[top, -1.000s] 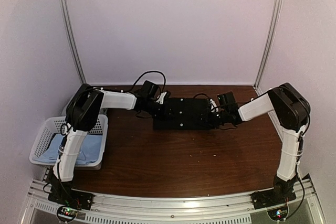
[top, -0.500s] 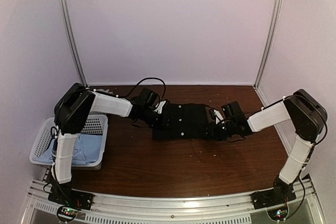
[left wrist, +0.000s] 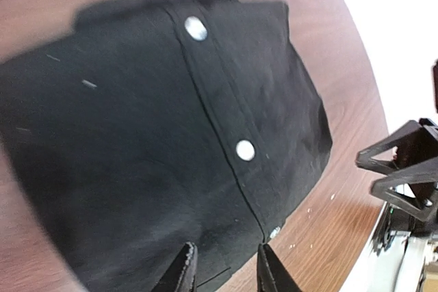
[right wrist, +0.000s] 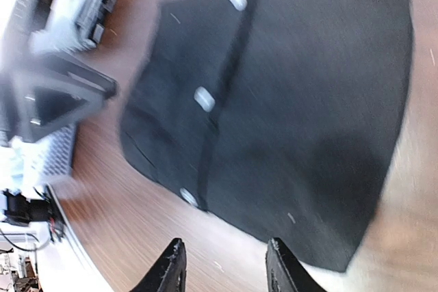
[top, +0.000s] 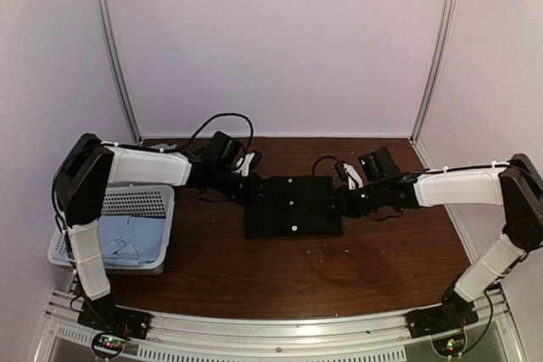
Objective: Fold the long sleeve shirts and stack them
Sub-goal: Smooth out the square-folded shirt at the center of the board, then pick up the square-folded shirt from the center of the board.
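Left gripper: my left gripper [left wrist: 226, 251] has its two fingers a narrow gap apart. The tips stand over the left edge of the black shirt [top: 293, 207], and the cloth between them looks flat. I cannot tell if the tips touch it.
Right gripper: my right gripper [right wrist: 224, 245] is open a little wider, with bare wood between the fingers. It holds nothing and is just beside the shirt's right edge.
Black shirt: it is folded to a near-square and lies flat in the middle of the table [top: 254, 277], a bit toward the far edge, between my two grippers.
Marks on the shirt: three pale round snaps [left wrist: 245, 149] sit in a row along a stitched strip. There are also some pale specks, too small to make out.
Basket: the white lattice basket [top: 140, 201] stands at the left edge of the table, toward the near-left corner. The light blue shirt [top: 127, 239] lies inside it.
Changed since one second ago: the black shirt now lies closer to the near edge and looks narrower from left to right. My left arm [top: 148, 165] has swung out to the left and uncovers more of the basket. My right arm [top: 458, 186] is stretched out longer and lower.
Hard to see: the right wrist view is blurred. My left arm covers the near-left part of the basket.
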Robot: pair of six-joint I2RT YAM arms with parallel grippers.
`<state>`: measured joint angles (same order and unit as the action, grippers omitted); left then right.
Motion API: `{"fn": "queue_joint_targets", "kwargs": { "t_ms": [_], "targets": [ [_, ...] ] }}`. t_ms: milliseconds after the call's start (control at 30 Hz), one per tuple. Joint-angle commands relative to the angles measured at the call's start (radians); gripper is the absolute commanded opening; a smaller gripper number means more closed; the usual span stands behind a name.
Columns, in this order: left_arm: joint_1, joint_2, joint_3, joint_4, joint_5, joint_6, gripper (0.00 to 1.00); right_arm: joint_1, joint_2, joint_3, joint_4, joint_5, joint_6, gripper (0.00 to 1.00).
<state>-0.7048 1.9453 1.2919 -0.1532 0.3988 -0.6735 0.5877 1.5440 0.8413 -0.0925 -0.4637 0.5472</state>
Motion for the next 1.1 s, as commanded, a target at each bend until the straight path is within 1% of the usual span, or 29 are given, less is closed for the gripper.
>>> {"fn": "queue_joint_targets", "kwargs": {
  "t_ms": [0, 167, 267, 467, 633, 933, 1067],
  "targets": [
    [0.068, -0.039, -0.044, 0.011, -0.057, -0.050, 0.31, 0.001, 0.076, 0.116, 0.055, -0.029, -0.005, 0.41],
    [0.126, -0.038, -0.082, 0.036, -0.013, -0.069, 0.31, 0.004, 0.222, 0.250, 0.140, -0.090, 0.019, 0.40],
    [0.145, -0.033, -0.088, 0.036, 0.018, -0.064, 0.31, 0.007, 0.306, 0.319, 0.150, -0.127, 0.023, 0.40],
    [0.157, -0.028, -0.097, 0.036, 0.051, -0.058, 0.34, 0.002, 0.420, 0.391, 0.176, -0.159, 0.044, 0.39],
    [0.157, -0.022, -0.112, 0.044, 0.060, -0.061, 0.35, -0.044, 0.507, 0.455, 0.193, -0.162, 0.078, 0.40],
    [0.157, -0.005, -0.126, 0.053, 0.080, -0.062, 0.35, -0.168, 0.684, 0.581, 0.239, -0.145, 0.162, 0.40],
    [0.157, 0.004, -0.139, 0.056, 0.078, -0.063, 0.35, -0.191, 0.728, 0.598, 0.233, -0.153, 0.176, 0.39]
  ]
}}
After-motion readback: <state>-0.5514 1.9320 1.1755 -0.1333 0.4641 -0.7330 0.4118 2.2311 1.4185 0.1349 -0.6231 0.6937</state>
